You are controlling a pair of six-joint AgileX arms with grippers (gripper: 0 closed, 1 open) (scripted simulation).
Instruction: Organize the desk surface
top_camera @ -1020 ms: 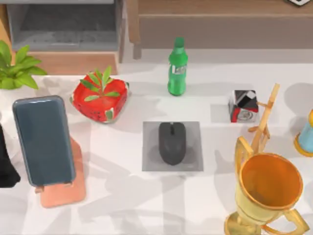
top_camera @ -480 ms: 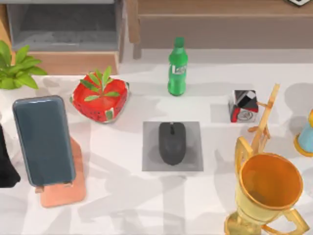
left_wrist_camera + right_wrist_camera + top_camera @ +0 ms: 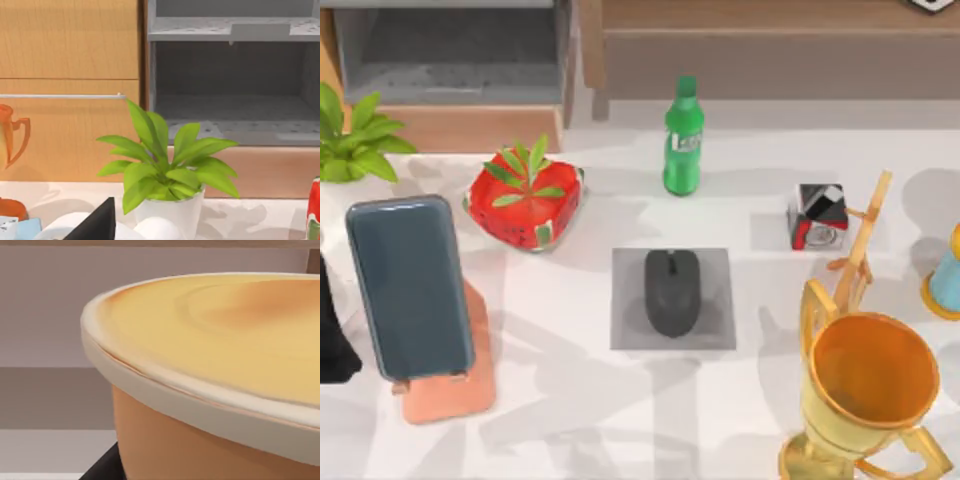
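Note:
The white desk surface (image 3: 570, 400) carries a black mouse (image 3: 672, 292) lying on a grey square mat (image 3: 625, 330) at the middle. A dark phone (image 3: 408, 285) leans on an orange stand (image 3: 470, 390) at the left. A black part of my left arm (image 3: 332, 330) sits at the table's left edge, beside the phone. The left wrist view looks over the desk surface (image 3: 250, 220) at a potted plant (image 3: 165, 170), with a black wedge (image 3: 97, 225) in front. An orange-gold cup rim (image 3: 200, 365) looms close in the right wrist view, above a small black wedge (image 3: 102, 467).
A red bowl with green leaves (image 3: 525, 200), a green bottle (image 3: 683, 140), a red-white-black cube (image 3: 818, 215), a wooden easel (image 3: 860, 245), a gold trophy (image 3: 870, 390), a blue item (image 3: 945, 280) and a potted plant (image 3: 355, 140) stand around. Brown furniture (image 3: 770, 40) lines the back.

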